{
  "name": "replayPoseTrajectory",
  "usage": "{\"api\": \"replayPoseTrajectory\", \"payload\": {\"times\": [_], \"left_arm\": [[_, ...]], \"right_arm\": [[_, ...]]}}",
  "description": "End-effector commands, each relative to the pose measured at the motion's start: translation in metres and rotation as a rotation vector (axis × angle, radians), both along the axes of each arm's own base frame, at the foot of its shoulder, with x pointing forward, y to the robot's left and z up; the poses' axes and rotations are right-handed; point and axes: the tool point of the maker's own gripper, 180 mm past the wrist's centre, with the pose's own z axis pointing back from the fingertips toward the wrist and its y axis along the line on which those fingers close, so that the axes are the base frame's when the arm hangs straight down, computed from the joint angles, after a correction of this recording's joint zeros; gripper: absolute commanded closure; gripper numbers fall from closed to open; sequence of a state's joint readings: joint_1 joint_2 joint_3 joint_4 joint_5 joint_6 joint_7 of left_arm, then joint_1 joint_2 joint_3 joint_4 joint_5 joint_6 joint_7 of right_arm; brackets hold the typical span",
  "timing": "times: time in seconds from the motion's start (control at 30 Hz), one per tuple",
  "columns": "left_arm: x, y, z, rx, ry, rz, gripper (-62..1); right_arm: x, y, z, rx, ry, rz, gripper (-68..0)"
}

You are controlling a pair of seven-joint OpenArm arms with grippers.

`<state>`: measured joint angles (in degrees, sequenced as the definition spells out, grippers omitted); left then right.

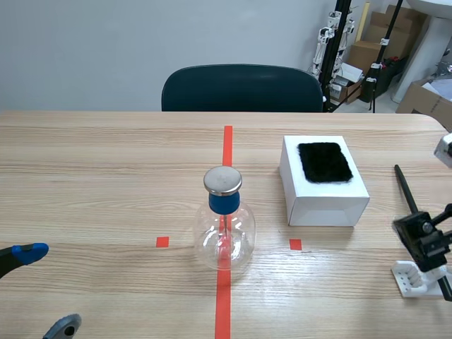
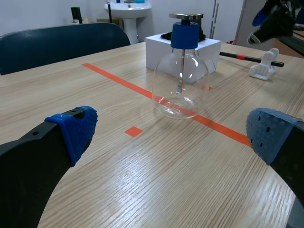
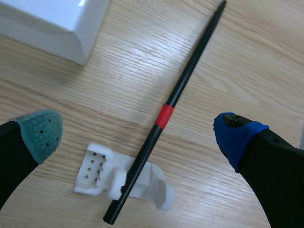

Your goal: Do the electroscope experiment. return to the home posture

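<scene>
You can judge the experiment part as finished; the black rod [image 3: 176, 100] with its red band lies on its white stand [image 3: 97, 176] at the lower right of the scene view, held by nobody; the electroscope [image 1: 224, 224], a glass flask with a blue collar and a metal disc on top, stands on the red tape line in the middle of the frame; the white box [image 1: 326, 200] with the black fur pad [image 1: 324, 162] sits to its right, apart from it.

Your left gripper [image 2: 173, 130] hangs low at the lower left, fingers wide apart and empty, the flask ahead of it; your right gripper [image 3: 137, 135] hovers over the rod, fingers spread to either side and not touching it.

What looks left is only the home posture, mainly drawing the right arm clear of the rod.

No brand, label or writing can be read on anything.
</scene>
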<state>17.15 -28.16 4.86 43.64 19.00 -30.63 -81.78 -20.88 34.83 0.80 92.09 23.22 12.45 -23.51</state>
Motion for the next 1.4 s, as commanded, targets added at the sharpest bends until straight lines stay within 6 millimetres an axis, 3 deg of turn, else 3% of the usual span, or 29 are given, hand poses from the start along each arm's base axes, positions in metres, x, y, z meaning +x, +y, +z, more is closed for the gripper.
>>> {"api": "replayPoseTrajectory", "payload": {"times": [0.0,0.27,0.43,0.73,0.93,1.17,1.37], "left_arm": [[0.0,0.009,0.014,-0.026,-0.023,0.012,-62.3],[-0.018,0.018,0.051,-0.052,-0.042,0.012,-62.3],[-0.02,0.025,0.071,-0.029,-0.026,0.075,-62.3],[-0.041,0.006,0.105,0.002,0.023,0.065,-62.3],[-0.048,-0.006,0.114,0.035,0.056,0.101,-62.3],[-0.043,-0.026,0.115,0.118,0.091,0.148,-62.3],[-0.039,-0.042,0.13,0.137,0.079,0.151,-62.3]], "right_arm": [[0.002,0.001,0.01,-0.021,-0.041,0.051,-67.9],[-0.003,0.045,0.041,0.035,-0.16,0.271,-67.9],[-0.018,0.079,0.056,0.089,-0.179,0.419,-67.9],[-0.052,0.122,0.069,0.198,-0.218,0.554,-67.9],[-0.065,0.137,0.081,0.212,-0.254,0.635,-67.9],[-0.076,0.144,0.081,0.218,-0.272,0.689,-67.9],[-0.089,0.146,0.084,0.231,-0.318,0.704,-67.9]]}}
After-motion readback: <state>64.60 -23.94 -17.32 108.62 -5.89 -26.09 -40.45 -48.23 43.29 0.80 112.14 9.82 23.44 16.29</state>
